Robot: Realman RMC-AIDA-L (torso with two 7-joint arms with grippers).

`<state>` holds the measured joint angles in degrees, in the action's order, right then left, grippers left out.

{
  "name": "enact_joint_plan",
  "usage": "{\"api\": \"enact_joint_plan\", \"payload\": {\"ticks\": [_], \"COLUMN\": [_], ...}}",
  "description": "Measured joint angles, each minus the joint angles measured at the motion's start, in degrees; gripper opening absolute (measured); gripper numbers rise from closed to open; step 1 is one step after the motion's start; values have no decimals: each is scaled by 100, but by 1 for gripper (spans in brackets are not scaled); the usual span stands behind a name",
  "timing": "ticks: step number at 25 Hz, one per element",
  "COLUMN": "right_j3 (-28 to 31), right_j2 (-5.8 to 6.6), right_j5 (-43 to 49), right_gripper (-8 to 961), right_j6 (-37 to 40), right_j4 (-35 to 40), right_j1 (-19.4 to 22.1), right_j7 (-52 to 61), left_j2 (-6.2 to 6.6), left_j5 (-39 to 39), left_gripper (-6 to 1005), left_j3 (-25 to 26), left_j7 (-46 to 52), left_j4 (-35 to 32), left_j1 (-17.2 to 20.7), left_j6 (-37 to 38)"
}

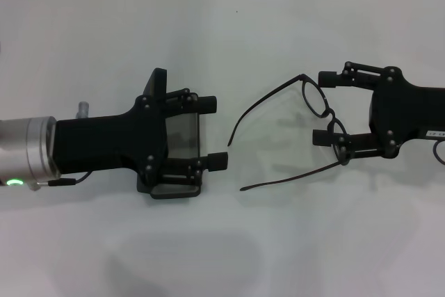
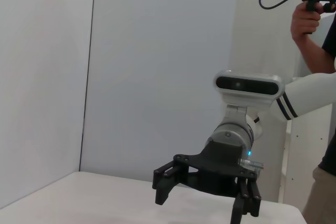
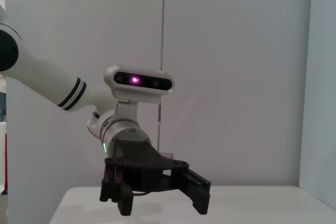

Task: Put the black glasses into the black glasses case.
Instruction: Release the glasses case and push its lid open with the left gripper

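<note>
Glasses (image 1: 316, 99) sit below the wide right end effector (image 1: 325, 108); next, lower to them; left end effector (image 1: 212, 132), wide, over case (image 1: 182, 137) at nine o'clock.

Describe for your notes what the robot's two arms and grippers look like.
Both grippers, left gripper and right gripper, are matte black with blocky finger pads and linkage bars. The left wrist is a silver cylinder with a green light and thin cable; the arms are white with black bands.
</note>
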<state>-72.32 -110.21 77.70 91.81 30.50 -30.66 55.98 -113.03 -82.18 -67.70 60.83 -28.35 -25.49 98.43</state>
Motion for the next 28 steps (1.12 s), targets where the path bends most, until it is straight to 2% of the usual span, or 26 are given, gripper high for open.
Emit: {"api": "enact_joint_plan", "payload": {"ticks": [8,11,14,18,23,25,28], "right_j3": [4,10,10,10,8,8,8], "right_j2": [-28,-27,-23,-36,-58,-63,-66], "right_j5": [0,-8,-20,-36,-20,-29,-45], "right_gripper": [857,857,857,856,856,856,856], "right_j6": [-57,-59,-59,-59,-59,-59,-59], "right_j4": [0,1,47,211,336,375,412], "right_j1": [3,5,26,136,242,279,287], "right_j7": [0,0,0,0,9,25,30], "left_j2": [0,28,90,116,-117,-279,-446], "left_j5": [0,7,-207,-1306,-2756,-3376,-3992], "left_gripper": [875,874,874,874,874,874,875], "left_j3": [13,83,397,939,1410,1536,1564], "left_j7": [136,541,1788,3754,4952,5333,5756], "left_j4": [7,-112,-597,-1650,-2692,-3080,-3415], "left_j1": [0,-5,-6,-2,1,6,-3], "left_j6": [-9,-35,-344,-865,-1017,-1027,-1033]}}
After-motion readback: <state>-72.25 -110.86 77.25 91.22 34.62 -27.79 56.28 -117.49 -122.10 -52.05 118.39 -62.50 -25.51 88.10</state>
